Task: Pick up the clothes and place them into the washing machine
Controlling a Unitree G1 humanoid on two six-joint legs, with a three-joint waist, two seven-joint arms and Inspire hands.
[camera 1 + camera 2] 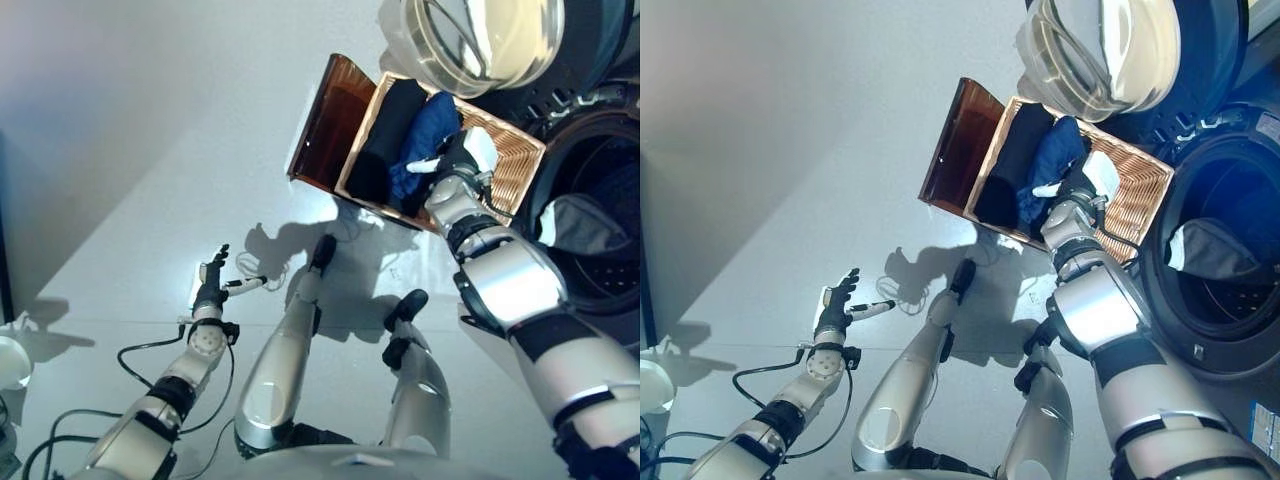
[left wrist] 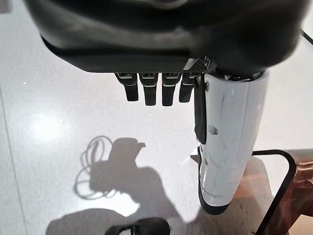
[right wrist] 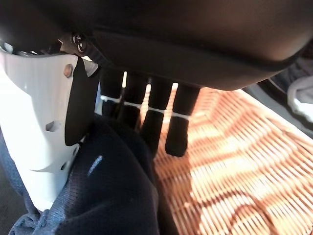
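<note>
A woven basket [image 1: 515,165] sits on a brown stand, holding a black garment [image 1: 385,140] and a blue garment [image 1: 425,135]. My right hand [image 1: 455,155] reaches into the basket at the blue garment's edge. In the right wrist view its fingers [image 3: 161,117] hang straight over the weave [image 3: 234,166], with the blue cloth [image 3: 112,186] bunched between them and the white-covered thumb. The washing machine's drum [image 1: 1230,230] gapes to the right of the basket, a grey garment [image 1: 1205,250] lying inside. My left hand [image 1: 212,285] hovers open above the floor at lower left, holding nothing.
The machine's round door [image 1: 490,40] swings open above the basket. The brown stand under the basket sticks out at its left side. A cable's shadow loops on the floor near my left hand. A white object [image 1: 10,360] sits at the far left.
</note>
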